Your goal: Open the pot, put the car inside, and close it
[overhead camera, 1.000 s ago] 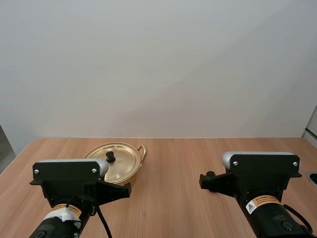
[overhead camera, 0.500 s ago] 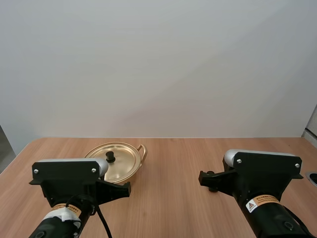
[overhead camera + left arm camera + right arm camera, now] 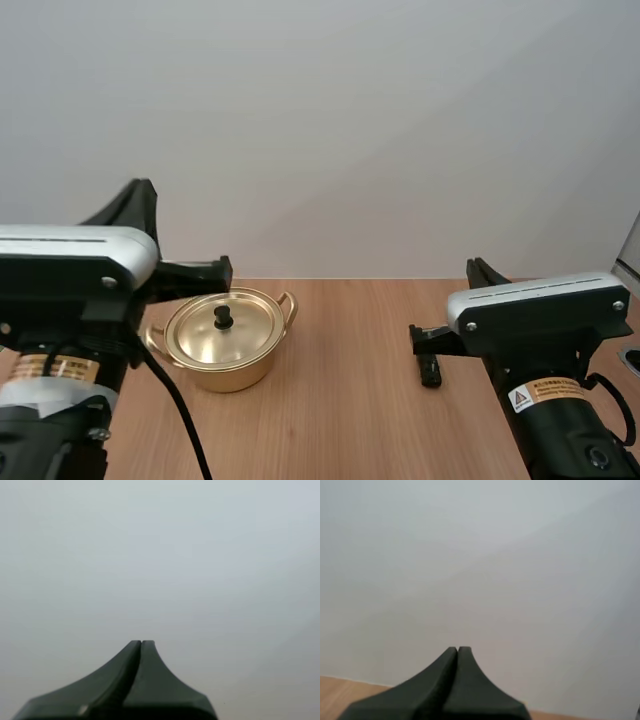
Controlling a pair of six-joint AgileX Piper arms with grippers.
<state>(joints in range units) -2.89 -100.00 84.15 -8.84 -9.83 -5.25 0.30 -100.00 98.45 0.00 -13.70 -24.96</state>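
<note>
The lid sits on the pot: opening not yet begun.
Both arms' jaws are pressed together, empty. A small dark thing right of the pot may be the car. Next, I'd say, the left jaws must part over the lid's knob.

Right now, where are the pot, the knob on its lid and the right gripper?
pot [image 3: 228, 376]: high view, on its golden side wall.
knob [image 3: 223, 317]: high view, on its black top.
right gripper [image 3: 457, 650]: right wrist view, where the shut fingertips meet.
</note>
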